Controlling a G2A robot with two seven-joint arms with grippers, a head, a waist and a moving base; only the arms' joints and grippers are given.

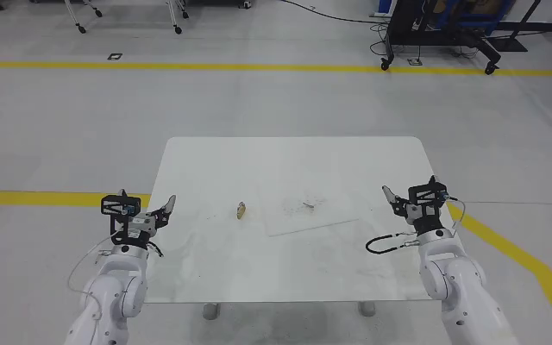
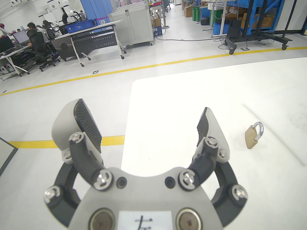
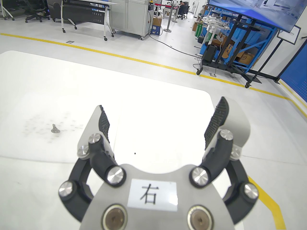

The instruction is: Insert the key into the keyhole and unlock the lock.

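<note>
Top view: lock (image 1: 241, 210) beside thin sheet (image 1: 293, 221)

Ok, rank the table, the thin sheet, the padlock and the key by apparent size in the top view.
1. table
2. thin sheet
3. padlock
4. key: both look tiny here, but the key is smaller.

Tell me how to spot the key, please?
Start at the white table; near its middle lies a thin white sheet with grey scuffs. The key lies flat on those scuffs. It is small, thin and grey, while the lock beside the sheet is chunky and gold with a silver loop.
</note>
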